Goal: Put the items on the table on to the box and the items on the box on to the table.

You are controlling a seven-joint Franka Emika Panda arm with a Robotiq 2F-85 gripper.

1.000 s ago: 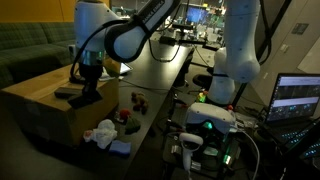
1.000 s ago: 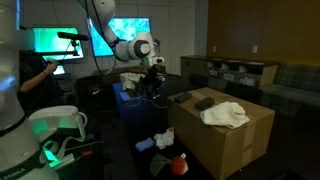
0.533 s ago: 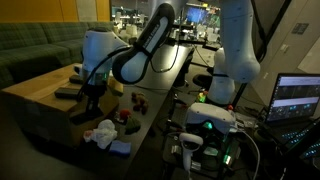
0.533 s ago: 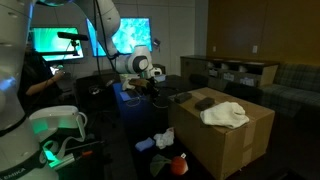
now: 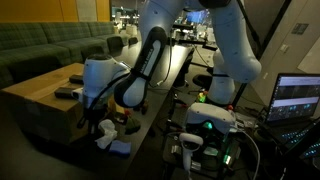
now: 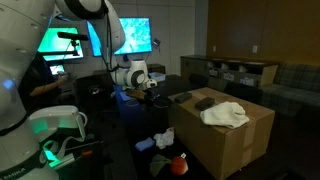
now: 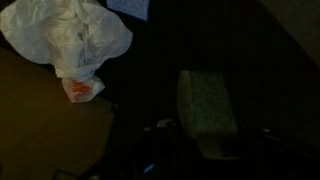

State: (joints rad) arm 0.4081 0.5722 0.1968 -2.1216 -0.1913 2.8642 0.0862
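The long dark tabletop (image 5: 172,72) runs through the middle of the frame as the white Franka arm (image 5: 150,55) bends down from the top centre toward the lower left. The hand (image 5: 92,122) hangs low, just beside the brown cardboard box (image 5: 40,100). The box fills the left of that exterior view and, seen from the opposite angle, the lower right (image 6: 225,145). A white cloth (image 6: 225,114) lies on its flat top near the middle, with dark flat items (image 6: 204,102) beside it toward the upper left. On the tabletop at the foot of the box sits a crumpled white bundle (image 5: 104,134). In the wrist view the bundle takes the upper left (image 7: 65,35), shows an orange patch and lies against brown cardboard. A grey-green block (image 7: 205,100) stands right of centre in the wrist view, just above the dark shapes of the hand at the bottom edge. The hand is clenched on it. A blue item (image 5: 120,148) lies just right of the bundle, and a small red item (image 5: 127,116) sits above it.
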